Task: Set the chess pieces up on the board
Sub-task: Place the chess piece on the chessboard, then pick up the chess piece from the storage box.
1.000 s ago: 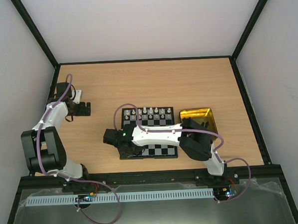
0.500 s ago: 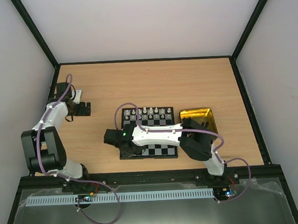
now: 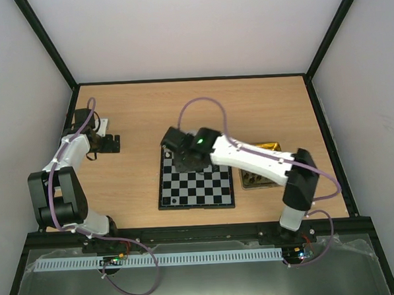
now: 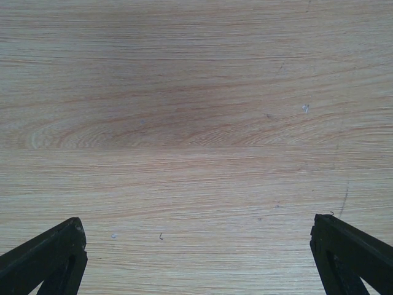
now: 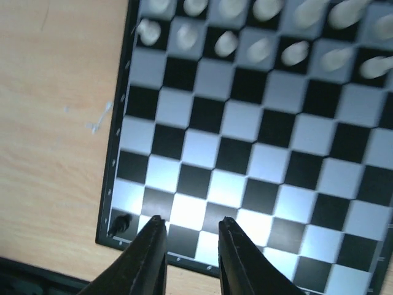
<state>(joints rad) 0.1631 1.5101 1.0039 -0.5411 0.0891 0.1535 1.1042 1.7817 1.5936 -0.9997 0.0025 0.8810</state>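
The right tool (image 5: 189, 224), narrowly parted and empty, hovers over the black-and-silver checked chessboard (image 5: 245, 153) on the wooden bench (image 3: 129, 118) and should clear the cream chess pieces (image 5: 227, 43) ranked along one edge before fetching more.

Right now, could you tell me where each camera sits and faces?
Top external: above and behind the arms, looking down on chessboard and gold tray; both arms show.
Left wrist: on the left arm, facing wooden tabletop; left fingers at bottom corners.
Right wrist: on the right arm, facing chessboard and white pieces; right fingers at bottom.
Shared: top and right wrist both show the chessboard.
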